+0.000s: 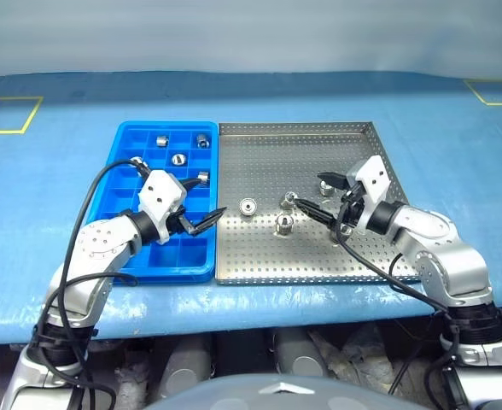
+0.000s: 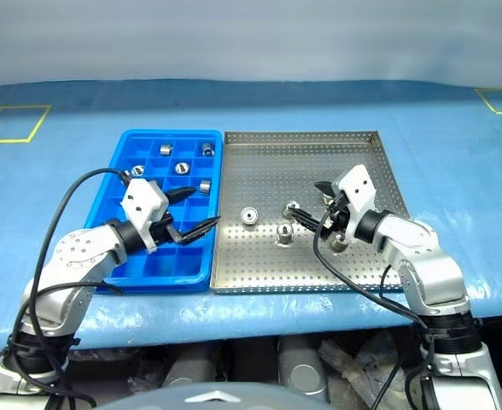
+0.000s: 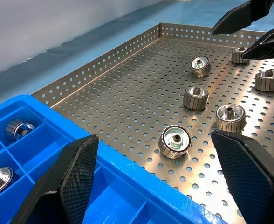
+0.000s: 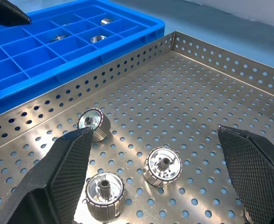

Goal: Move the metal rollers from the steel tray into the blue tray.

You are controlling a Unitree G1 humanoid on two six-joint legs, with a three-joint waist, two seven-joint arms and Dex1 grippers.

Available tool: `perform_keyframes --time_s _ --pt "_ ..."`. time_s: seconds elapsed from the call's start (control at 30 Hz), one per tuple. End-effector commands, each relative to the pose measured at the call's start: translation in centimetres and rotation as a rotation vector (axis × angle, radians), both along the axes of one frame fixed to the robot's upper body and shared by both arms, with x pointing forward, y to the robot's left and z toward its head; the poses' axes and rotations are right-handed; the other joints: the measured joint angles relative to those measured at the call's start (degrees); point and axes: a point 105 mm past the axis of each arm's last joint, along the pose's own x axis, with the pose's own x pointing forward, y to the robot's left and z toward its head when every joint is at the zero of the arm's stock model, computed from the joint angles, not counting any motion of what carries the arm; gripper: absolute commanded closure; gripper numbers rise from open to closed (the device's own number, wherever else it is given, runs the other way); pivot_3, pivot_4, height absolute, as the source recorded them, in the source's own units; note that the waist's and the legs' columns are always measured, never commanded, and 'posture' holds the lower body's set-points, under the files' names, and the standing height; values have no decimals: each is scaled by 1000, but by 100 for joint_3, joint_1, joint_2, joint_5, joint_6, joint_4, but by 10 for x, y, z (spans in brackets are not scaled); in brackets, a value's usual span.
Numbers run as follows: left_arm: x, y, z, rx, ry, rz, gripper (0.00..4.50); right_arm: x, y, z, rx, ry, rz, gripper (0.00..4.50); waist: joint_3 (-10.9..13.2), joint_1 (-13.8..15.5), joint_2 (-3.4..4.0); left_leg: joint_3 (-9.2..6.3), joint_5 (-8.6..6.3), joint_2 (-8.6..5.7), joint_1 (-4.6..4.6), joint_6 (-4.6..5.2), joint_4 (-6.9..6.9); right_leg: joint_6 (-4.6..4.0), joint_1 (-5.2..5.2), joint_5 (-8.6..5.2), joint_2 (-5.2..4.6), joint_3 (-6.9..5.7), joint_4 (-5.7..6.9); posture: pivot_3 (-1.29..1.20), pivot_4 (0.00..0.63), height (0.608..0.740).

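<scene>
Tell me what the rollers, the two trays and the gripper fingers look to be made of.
Rollers: likely steel, bright and mirror-like, with ribbed sides.
Steel tray: sheet metal, dull silver sheen, punched with round holes, folded rim.
Blue tray: probably moulded plastic, glossy uniform blue, thin divider walls.
Fingers: matte black with a fine diamond texture, perhaps rubber or plastic; the look leaves it open.

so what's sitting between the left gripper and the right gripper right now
In the left eye view, three metal rollers stand on the steel tray between the left gripper and right gripper.
</scene>
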Motion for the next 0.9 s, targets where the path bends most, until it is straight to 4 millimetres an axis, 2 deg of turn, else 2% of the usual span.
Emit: perform_keyframes --time_s 0.03,0.9 --pt "0 0 10 -13 -51 5 277 2 1 13 1 -48 3 4 0 3 0 0 0 0 0 0 0 0 0 0 0 0 0 -122 150 740" --pt "3 -1 13 -21 -64 20 277 2 7 8 11 -58 3 4 0 16 0 0 0 0 0 0 2 -2 0 3 -1 0 3 -130 150 740"
